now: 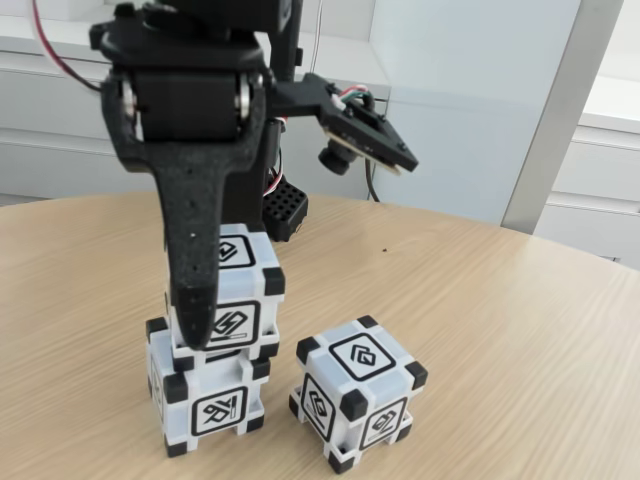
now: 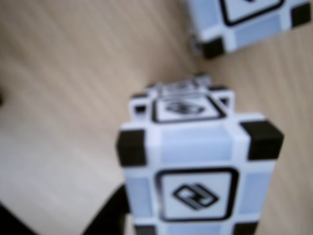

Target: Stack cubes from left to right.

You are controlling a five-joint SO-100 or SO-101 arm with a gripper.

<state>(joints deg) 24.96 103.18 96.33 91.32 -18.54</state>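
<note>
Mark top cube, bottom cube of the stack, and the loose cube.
top cube (image 1: 236,322), fixed view: front face glyph.
bottom cube (image 1: 218,410), fixed view: front face glyph.
loose cube (image 1: 362,357), fixed view: top face glyph; it stands alone on the table, right of the stack.

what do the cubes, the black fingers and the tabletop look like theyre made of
Cubes, such as the loose cube: apparently hard plastic, smooth white faces with a slight sheen, matte black corner blocks and printed glyphs. Fingers: black plastic with a grainy, speckled matte surface, possibly 3D-printed. Tabletop: light wood or wood-look laminate; straight grain lines and a soft satin reflection, real wood or veneer cannot be told.
</note>
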